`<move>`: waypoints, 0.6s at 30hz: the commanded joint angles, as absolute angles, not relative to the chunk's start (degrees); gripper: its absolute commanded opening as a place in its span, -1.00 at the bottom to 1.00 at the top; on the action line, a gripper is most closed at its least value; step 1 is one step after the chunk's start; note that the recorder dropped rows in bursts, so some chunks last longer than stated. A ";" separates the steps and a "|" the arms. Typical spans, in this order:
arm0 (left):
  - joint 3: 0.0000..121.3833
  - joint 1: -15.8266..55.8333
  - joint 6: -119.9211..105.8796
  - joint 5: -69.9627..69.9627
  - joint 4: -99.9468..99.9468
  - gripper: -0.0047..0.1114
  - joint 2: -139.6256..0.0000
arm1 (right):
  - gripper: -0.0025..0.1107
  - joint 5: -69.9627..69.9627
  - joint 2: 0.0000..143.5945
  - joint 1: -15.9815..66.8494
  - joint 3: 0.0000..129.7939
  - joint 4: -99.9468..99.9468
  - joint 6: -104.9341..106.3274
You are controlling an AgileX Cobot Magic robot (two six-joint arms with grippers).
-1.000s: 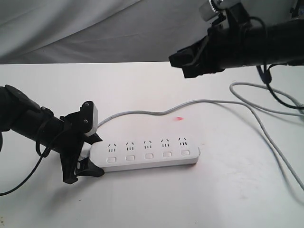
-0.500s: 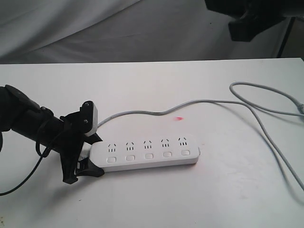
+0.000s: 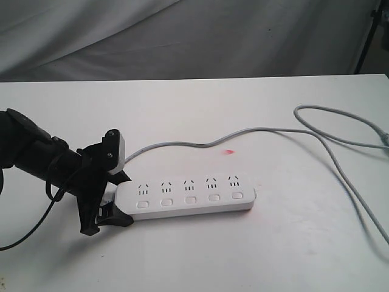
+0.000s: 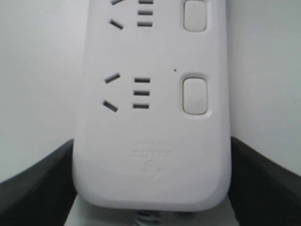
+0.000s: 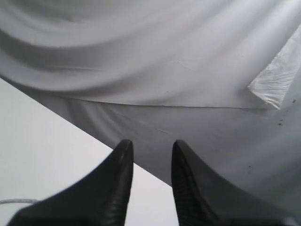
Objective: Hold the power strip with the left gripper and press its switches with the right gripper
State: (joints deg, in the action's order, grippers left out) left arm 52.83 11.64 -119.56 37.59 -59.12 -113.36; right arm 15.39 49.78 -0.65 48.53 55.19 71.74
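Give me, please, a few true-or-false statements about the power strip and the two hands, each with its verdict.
1. The left hand grips the power strip at its cord end. True.
2. The right hand is pressing a button. False: it points at the cloth backdrop, away from the strip, holding nothing.
3. The strip has five switches in a row. True.
4. The cord lies coiled on top of the strip. False: it trails away across the table.
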 commanded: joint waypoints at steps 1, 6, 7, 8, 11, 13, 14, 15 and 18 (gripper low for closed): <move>53.00 12.05 -120.00 36.03 -58.27 -0.92 -113.41 | -0.48 14.99 43.12 -2.45 43.77 50.75 71.05; 53.00 12.05 -120.00 36.03 -58.27 -0.92 -113.41 | -0.48 15.76 36.04 -3.99 40.44 41.74 61.81; 53.00 12.05 -120.00 36.03 -58.27 -0.92 -113.41 | -0.48 15.84 34.67 -4.08 40.00 38.53 56.97; 53.00 12.05 -120.00 36.03 -58.27 -0.92 -113.41 | -0.48 15.84 33.32 -4.08 39.86 35.30 52.01; 53.00 12.05 -120.00 36.03 -58.27 -0.92 -113.41 | -0.48 17.41 30.10 -4.08 39.86 27.56 40.43; 53.00 12.05 -120.00 36.03 -58.27 -0.92 -113.41 | -0.48 18.79 28.19 -4.08 39.86 23.15 36.07; 53.00 12.05 -120.00 36.03 -58.27 -0.92 -113.41 | -0.48 19.67 27.33 -4.08 39.86 21.24 33.94; 53.00 12.05 -120.00 36.03 -58.27 -0.92 -113.41 | -0.48 20.59 26.63 -4.08 39.86 19.73 31.69; 53.00 12.05 -120.00 36.03 -58.27 -0.92 -113.41 | -0.48 23.08 24.03 -4.08 39.86 14.94 24.68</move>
